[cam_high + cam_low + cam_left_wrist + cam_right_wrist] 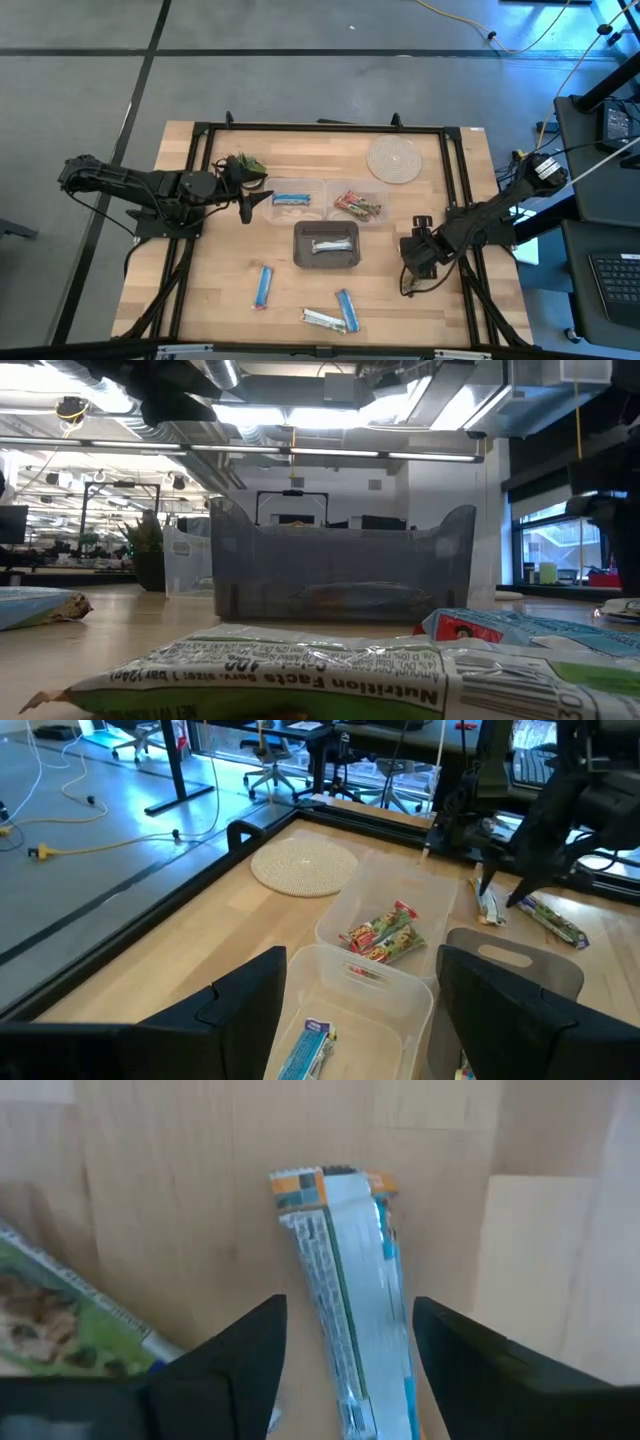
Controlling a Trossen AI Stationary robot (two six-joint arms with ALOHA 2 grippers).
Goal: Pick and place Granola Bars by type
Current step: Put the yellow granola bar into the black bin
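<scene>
My right gripper [413, 262] [347, 1308] is open and points down near the table's right edge. Its fingers stand on either side of a silver-and-blue bar with an orange end [345, 1280] that lies flat on the wood; a green-labelled bar [60, 1315] lies beside it. My left gripper [250, 200] [360, 960] is open, hovering at a clear bin [291, 199] that holds a blue bar [308, 1050]. A second clear bin [357, 206] holds multicoloured bars [385, 932]. A grey bin [327, 246] holds a silver-white bar. Two blue bars [262, 287] [347, 309] and a silver-white one [322, 319] lie loose near the near edge.
A small green potted plant [243, 165] stands close behind my left gripper. A round woven coaster [394, 158] lies at the far right. A black frame [320, 127] runs around the table top. Bare wood lies between the bins and the loose bars.
</scene>
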